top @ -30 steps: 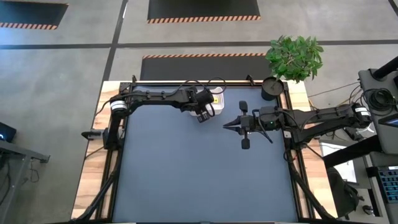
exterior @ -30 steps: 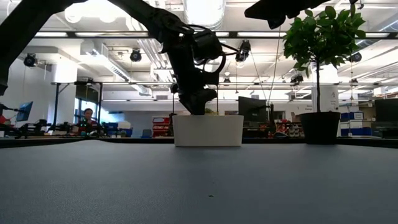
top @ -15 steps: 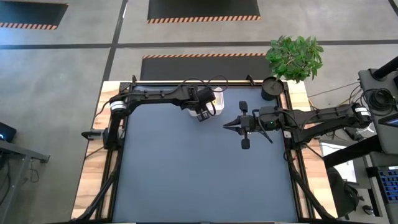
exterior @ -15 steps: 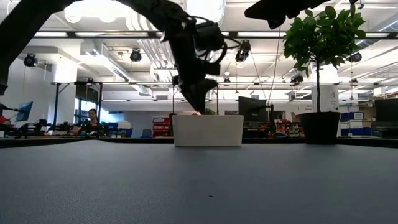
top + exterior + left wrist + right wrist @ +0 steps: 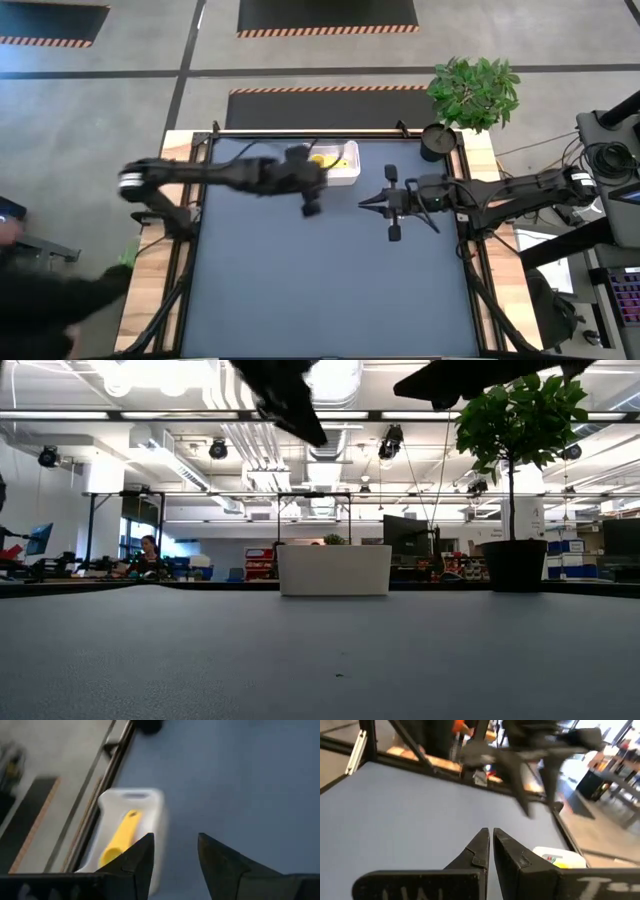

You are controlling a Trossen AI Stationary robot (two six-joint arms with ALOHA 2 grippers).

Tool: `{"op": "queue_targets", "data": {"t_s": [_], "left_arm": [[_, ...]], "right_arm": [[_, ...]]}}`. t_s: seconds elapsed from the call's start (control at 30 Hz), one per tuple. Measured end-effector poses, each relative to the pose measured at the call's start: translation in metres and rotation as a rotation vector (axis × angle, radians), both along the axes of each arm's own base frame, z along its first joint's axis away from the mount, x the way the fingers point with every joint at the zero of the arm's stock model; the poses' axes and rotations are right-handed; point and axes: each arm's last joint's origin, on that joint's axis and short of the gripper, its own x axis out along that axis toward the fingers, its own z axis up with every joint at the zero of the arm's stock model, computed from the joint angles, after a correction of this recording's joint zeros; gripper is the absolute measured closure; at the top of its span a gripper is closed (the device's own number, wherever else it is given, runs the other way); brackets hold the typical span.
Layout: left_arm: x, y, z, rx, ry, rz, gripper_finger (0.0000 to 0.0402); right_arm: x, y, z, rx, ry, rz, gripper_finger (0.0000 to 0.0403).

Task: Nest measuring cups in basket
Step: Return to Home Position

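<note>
Step in hand: I judge the packing to be over and the job now to be taking both arms home, since neither hand carries anything.
Measuring cups: you can see the measuring cups [image 5: 325,160] only as a yellow one lying on top inside the basket [image 5: 354,166]. Whether the other colours sit nested beneath it the views do not show.
Basket: it stands at the far edge of the surface [image 5: 320,290], upright, apart from both hands.
Left hand: the left hand [image 5: 309,206] hangs above the surface just beside the basket, on its near side. Its fingers [image 5: 142,855] are spread, with only bare surface between them.
Right hand: the right hand [image 5: 364,203] hovers near the basket's right side and points toward it. Its fingers [image 5: 479,845] are pressed together with barely a slit between them, pinching nothing.
Bystander: a potted plant [image 5: 474,90] in a black pot sits at the far right corner, well apart from the left hand. The right arm reaches in close beside it.
Next move: lift each hand clear before you swing it back, so that no finger catches the basket rim and tips the stack. Keep the two hands apart, as they sit near one another over the middle. Let the right arm fold away without brushing the plant or its black pot.
</note>
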Motion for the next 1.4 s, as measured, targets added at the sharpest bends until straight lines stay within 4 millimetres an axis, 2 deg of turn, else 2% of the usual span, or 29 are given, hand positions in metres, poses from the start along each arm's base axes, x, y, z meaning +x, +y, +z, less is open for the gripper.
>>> {"op": "queue_targets", "data": {"t_s": [0.17,0.3,0.43,0.67,0.83,1.07,1.4], "left_arm": [[-0.051,-0.048,-0.01,-0.008,-0.182,-0.141,0.0273],[-0.091,-0.069,-0.028,-0.012,-0.293,-0.239,0.0279],[-0.127,-0.075,-0.047,-0.008,-0.387,-0.299,0.029],[-0.177,-0.064,-0.074,-0.026,-0.547,-0.291,0.0326],[-0.2,-0.059,-0.086,-0.031,-0.64,-0.289,0.0356],[-0.219,-0.055,-0.098,-0.028,-0.698,-0.289,0.0396],[-0.235,-0.051,-0.117,-0.026,-0.754,-0.297,0.0401]], "right_arm": [[-0.001,-0.003,-0.013,-0.018,-0.074,-0.007,0.039],[-0.002,-0.009,-0.021,-0.014,-0.075,-0.008,0.039],[-0.004,-0.014,-0.03,-0.009,-0.052,-0.024,0.039],[-0.015,-0.018,-0.045,-0.016,-0.068,-0.046,0.039],[-0.03,-0.018,-0.05,0.002,-0.089,-0.052,0.039],[-0.056,-0.017,-0.054,0.002,-0.155,-0.052,0.039],[-0.093,-0.015,-0.079,0.044,-0.233,-0.057,0.039]]}}
